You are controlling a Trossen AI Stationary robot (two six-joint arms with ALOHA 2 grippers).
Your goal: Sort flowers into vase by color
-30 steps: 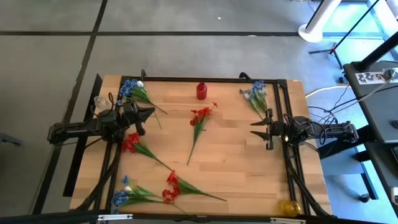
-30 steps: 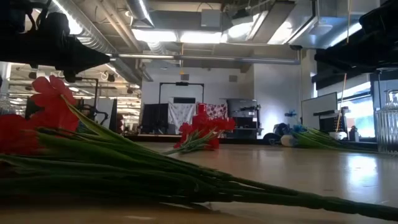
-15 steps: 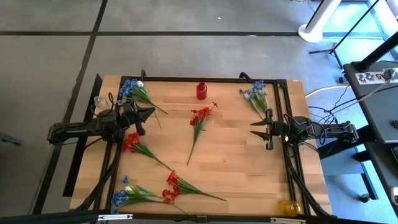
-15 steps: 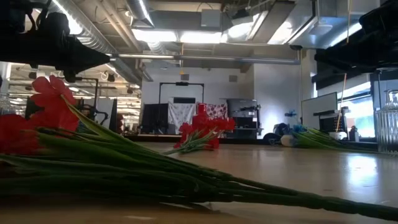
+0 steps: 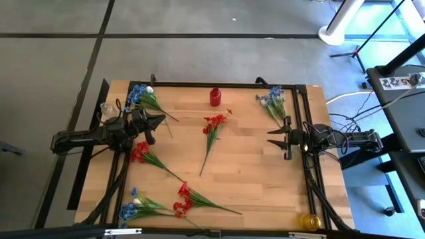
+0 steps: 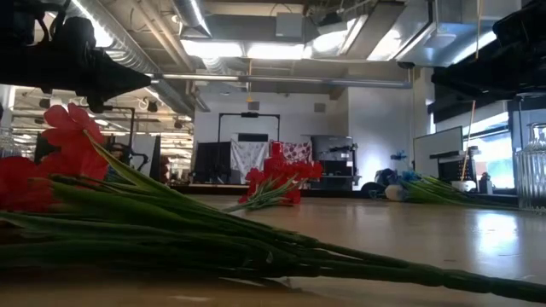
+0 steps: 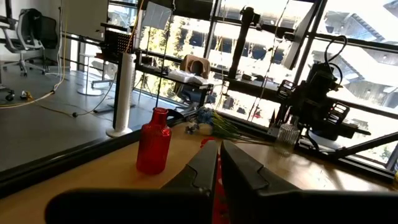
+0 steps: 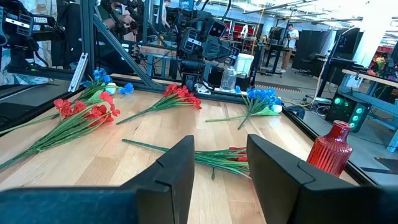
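Flowers scattered over the wooden bench in the high view: red sprig at centre frame just below the red vase at upper centre; blue sprig at upper left; blue sprig at upper right; red sprig at centre left; red sprig and blue sprig at lower left. Left tool at left of frame beside the upper-left blue sprig, fingers nearly together. Right tool at right of frame, fingers well apart, holding nothing. Yellow vase at lower right corner, clear vase at left edge.

Low view: red blossoms and green stems filling the lower left foreground, flat on the bench; another red sprig at centre before the red vase; blue sprig at right.

Left wrist view: left tool with only a narrow gap, red vase at centre left.

Right wrist view: right tool spread wide, empty; red and blue sprigs lying across the bench, red vase at right.
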